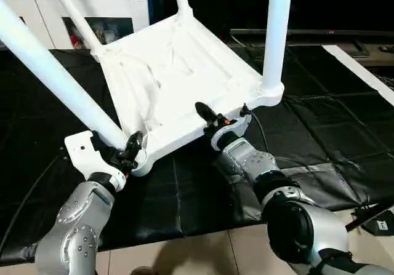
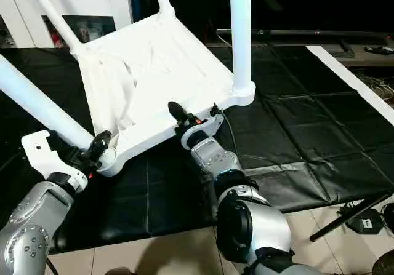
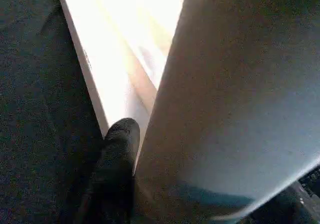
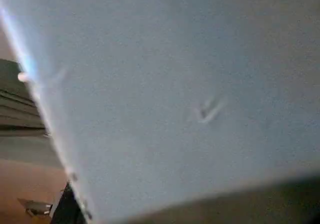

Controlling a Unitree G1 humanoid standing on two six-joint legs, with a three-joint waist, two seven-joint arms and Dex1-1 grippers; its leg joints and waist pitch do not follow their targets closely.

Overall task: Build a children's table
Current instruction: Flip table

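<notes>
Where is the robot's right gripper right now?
In the head view the right gripper is at the near edge of the upside-down table top, between the leg on the right and the left gripper.

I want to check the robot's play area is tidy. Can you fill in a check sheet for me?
Surface: black mat over a tiled floor.
Job's things: white table upside down, tilted, four legs in.
Clutter: small black box on the floor at the right.
Grippers: left gripper shut on near-left leg; right gripper at the table's near edge, grip unclear.
Cables: one by the right gripper.
Surroundings: white cabinet behind.
</notes>
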